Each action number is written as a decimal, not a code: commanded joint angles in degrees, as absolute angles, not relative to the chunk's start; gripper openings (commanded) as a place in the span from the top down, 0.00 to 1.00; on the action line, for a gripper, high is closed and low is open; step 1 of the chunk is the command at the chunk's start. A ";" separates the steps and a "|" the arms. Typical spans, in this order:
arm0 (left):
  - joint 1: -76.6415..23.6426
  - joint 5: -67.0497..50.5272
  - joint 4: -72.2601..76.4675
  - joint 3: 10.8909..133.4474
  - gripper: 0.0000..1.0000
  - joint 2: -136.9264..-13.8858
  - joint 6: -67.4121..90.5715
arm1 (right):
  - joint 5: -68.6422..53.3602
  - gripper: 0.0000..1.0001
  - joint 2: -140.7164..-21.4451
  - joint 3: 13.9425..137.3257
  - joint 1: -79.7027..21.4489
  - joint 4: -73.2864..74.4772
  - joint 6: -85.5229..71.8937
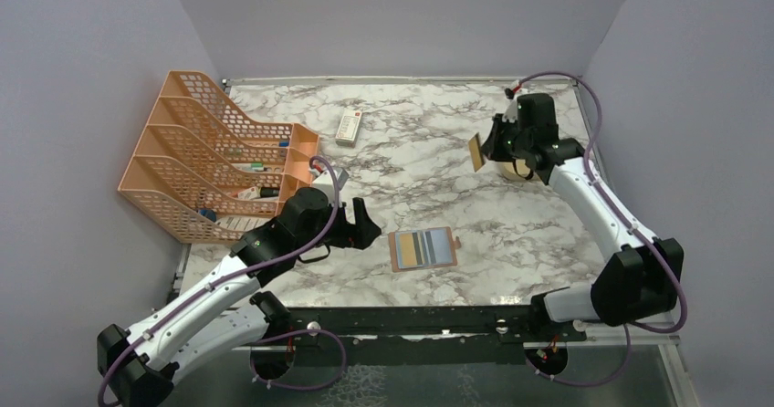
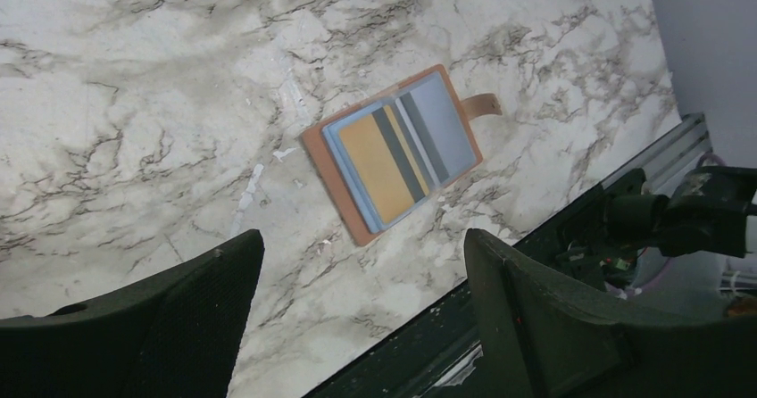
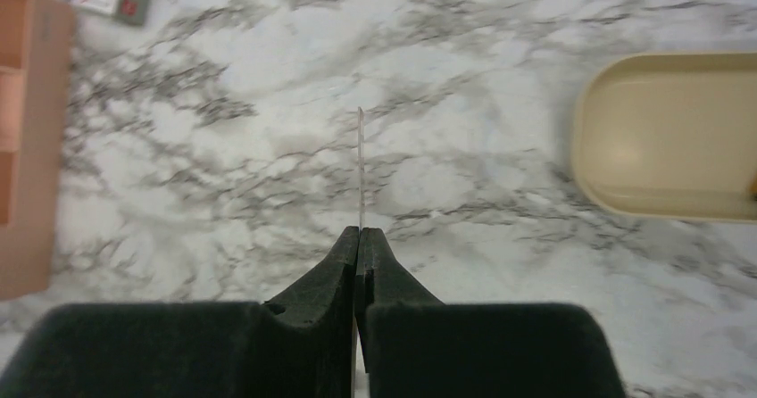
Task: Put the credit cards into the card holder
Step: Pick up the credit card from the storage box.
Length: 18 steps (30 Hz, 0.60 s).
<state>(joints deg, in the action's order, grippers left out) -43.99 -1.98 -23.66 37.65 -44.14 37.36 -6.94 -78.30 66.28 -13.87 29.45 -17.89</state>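
Observation:
The brown card holder lies open and flat near the table's front, with pale blue, gold-yellow and grey cards overlapped in it. It also shows in the left wrist view, with the cards on it and its clasp tab sticking out. My left gripper is open and empty, just left of the holder. My right gripper is shut on a gold-yellow card, held above the table at the back right. In the right wrist view that card shows edge-on between the shut fingers.
An orange mesh file rack stands at the left. A white remote-like item lies at the back middle. A tan shallow box sits on the table right of my right gripper. The black front rail runs along the near edge.

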 commanded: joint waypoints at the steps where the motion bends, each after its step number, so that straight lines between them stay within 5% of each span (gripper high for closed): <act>1: -43.77 -3.37 -15.16 36.81 0.16 -45.35 44.23 | -21.77 0.99 -72.47 60.32 -15.99 18.82 -25.50; 18: -43.77 -6.03 2.18 35.25 0.25 -51.29 58.80 | -47.19 0.99 -65.32 32.21 -19.43 -17.02 -55.17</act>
